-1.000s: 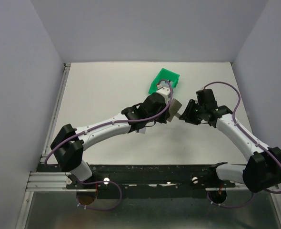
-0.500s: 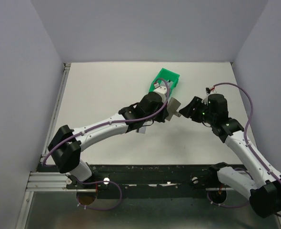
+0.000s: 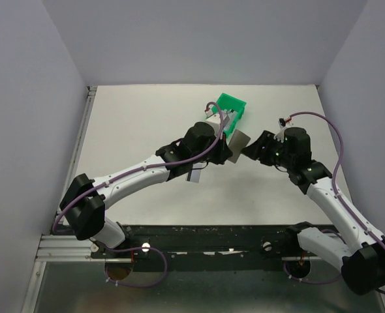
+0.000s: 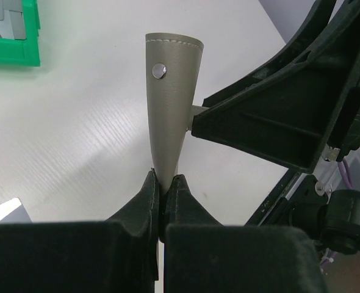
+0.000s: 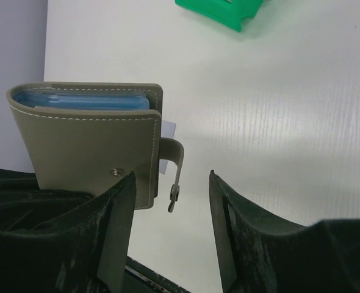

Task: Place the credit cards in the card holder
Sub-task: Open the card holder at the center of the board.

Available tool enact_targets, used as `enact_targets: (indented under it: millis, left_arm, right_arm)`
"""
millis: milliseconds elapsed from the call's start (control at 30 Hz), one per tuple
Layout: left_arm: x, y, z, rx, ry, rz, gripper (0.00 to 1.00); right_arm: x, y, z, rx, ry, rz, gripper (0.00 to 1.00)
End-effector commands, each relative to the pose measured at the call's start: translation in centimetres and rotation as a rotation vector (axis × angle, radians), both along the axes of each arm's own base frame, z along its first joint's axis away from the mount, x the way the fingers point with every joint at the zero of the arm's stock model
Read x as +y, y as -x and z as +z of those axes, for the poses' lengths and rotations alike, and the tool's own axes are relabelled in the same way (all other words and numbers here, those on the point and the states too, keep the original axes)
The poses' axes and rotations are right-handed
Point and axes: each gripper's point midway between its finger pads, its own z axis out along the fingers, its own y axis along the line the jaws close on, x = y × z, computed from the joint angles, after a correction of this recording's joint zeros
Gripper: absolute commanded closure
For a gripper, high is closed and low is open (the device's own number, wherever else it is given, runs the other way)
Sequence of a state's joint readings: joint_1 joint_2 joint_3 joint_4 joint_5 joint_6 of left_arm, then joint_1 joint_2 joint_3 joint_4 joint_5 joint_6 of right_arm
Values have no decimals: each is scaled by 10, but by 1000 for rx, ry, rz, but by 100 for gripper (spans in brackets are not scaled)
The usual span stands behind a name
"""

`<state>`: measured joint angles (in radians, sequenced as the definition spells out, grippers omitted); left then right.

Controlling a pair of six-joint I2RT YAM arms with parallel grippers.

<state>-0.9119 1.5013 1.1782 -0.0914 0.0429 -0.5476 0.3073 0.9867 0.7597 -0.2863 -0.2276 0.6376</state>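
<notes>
The card holder [image 4: 171, 91], pinched at one edge by the left gripper [image 4: 163, 183] just beside the green bin [image 3: 231, 107], looks light and soft, so the right gripper [image 5: 171, 180], jaws wide and empty, should probably take its free cover edge.

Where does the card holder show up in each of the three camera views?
Top external: card holder at centre, just below the green bin.
Left wrist: centre of the picture, edge-on, snap stud showing.
Right wrist: left of centre, blue inside visible.
Shared landmark: the green bin, top left in left wrist, top edge in right wrist.
</notes>
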Motion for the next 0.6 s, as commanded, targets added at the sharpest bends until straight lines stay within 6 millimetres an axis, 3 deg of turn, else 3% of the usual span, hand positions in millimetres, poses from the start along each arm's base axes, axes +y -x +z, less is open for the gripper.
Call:
enact_targets:
  millis: [0, 367, 567]
  left_arm:
    - [-4, 8, 16, -10, 65, -38, 100]
    - [-3, 8, 22, -22, 79, -36, 100]
    - [-1, 10, 24, -25, 94, -39, 100]
  right_arm:
    - [8, -1, 2, -10, -35, 33, 41]
    - [5, -2, -8, 23, -23, 9, 55]
    - [1, -4, -8, 20, -11, -14, 68]
